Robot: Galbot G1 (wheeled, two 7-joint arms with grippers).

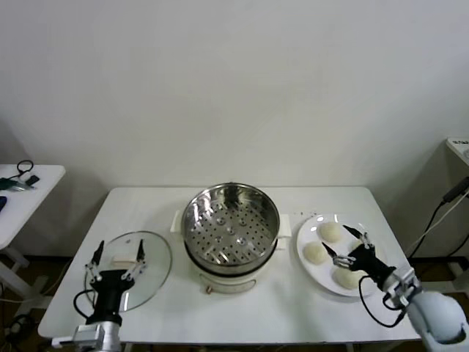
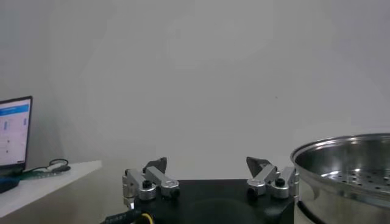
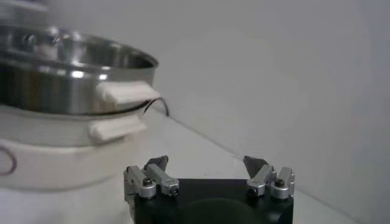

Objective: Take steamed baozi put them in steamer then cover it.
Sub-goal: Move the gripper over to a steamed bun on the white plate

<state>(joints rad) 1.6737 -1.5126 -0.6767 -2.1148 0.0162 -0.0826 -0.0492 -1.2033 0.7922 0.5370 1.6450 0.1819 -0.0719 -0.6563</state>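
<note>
My right gripper (image 1: 346,243) is hanging wide open and empty over the plate (image 1: 311,264), where the baozi (image 1: 330,232) are lying. My left gripper (image 1: 117,257), also spread open, is hovering over the cover (image 1: 154,270) beside the steamer (image 1: 230,226).
</note>
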